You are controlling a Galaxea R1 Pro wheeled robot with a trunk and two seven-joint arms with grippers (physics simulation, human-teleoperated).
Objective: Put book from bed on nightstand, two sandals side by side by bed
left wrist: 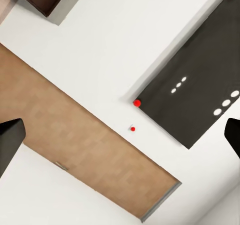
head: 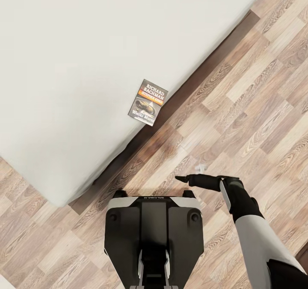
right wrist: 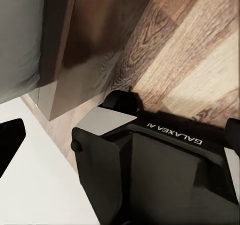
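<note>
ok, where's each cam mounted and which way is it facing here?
Head: high, facing down on the light grey-white bed, small dark orange-banded paperback book, wood floor, own base, right gripper.
Left wrist: faces a white wall, wooden door, dark panel; fingertips at the edges.
Right wrist: faces the robot's black base, floor.
Shared: head and right wrist views show base, floor, bed.

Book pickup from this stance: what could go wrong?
The book lies flat near the mattress edge of the bed; a clumsy grasp might push it onto the floor. The right gripper hangs low beside the base, so lifting toward the book could clip the bed frame.
</note>
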